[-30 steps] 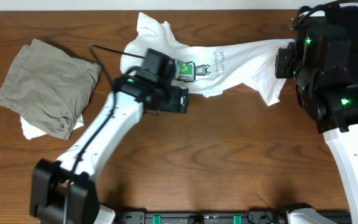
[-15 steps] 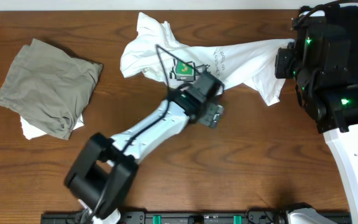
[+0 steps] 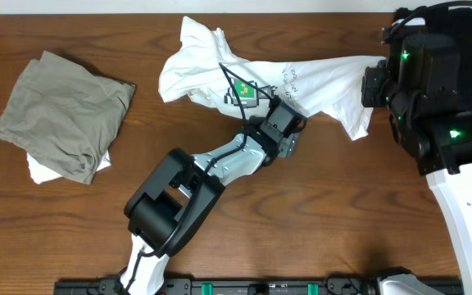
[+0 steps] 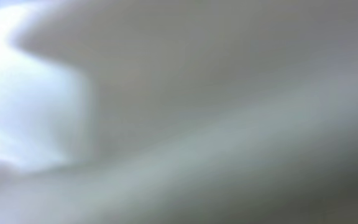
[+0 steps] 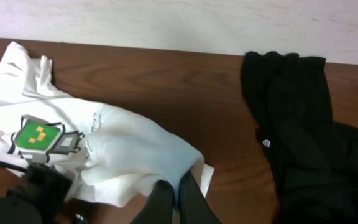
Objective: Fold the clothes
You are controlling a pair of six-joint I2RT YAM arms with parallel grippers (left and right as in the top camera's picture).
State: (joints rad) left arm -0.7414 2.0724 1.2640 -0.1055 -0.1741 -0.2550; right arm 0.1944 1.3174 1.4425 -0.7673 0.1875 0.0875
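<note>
Loosely crumpled white T-shirt [image 3: 326, 78], green print [image 3: 244, 93], right claw [image 5: 176, 186] pinching it, left claw [image 3: 292, 124] unclear

Out-of-focus pale cloth [image 4: 166, 118] fills the whole frame, bright white at the left edge and greyer elsewhere.

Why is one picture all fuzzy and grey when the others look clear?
Left wrist view: a pale smear, nothing sharp, likely the camera sits too close to the white T-shirt. Overhead view: crisp, evenly lit. Right wrist view: sharp too, though the black garment shows little detail.
</note>
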